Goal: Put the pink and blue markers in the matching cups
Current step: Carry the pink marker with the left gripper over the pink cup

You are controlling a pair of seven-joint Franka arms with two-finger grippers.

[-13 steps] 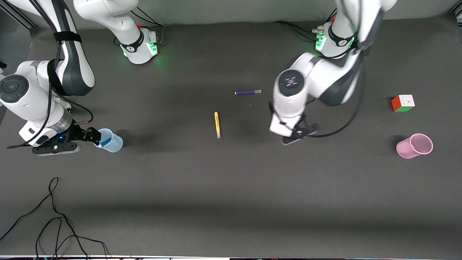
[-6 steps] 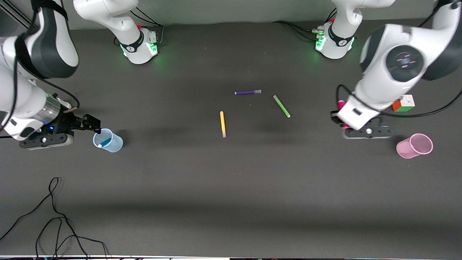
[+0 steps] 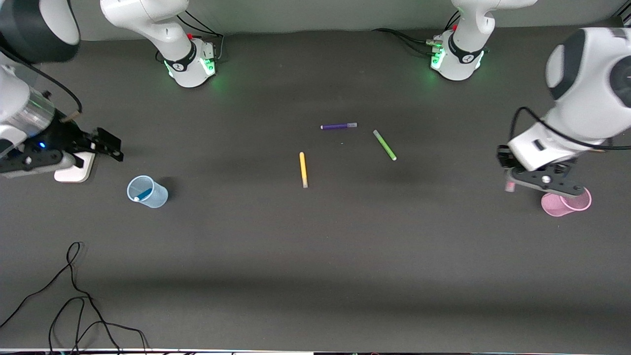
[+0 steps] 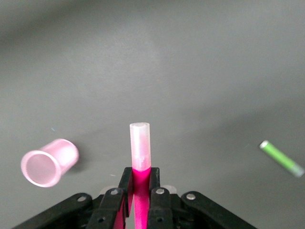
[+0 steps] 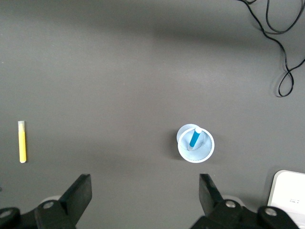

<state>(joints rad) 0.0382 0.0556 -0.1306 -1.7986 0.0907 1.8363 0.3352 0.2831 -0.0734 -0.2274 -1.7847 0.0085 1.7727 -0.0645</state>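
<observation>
**Arm and end effector pose**

Left end effector [image 4: 138, 191] clamped on the slim magenta-pink marker [image 4: 140, 148], raised at the left arm's end of the table. Right end effector [image 5: 145, 191] raised at the right arm's end, fingers [image 5: 82, 190] spread wide, holding nothing.

On the dark grey table [image 3: 315, 246] three markers lie flat near the middle. The purple marker [image 3: 338, 126] is the farthest from the front camera. The green marker [image 3: 384, 145] lies at a slant beside it, toward the left arm's end. The yellow marker [image 3: 303, 169] is the nearest of the three to the camera. A thin black cable [image 3: 74, 296] makes loops at the near edge, toward the right arm's end. A white flat block [image 3: 75, 168] sits near that same end.
</observation>
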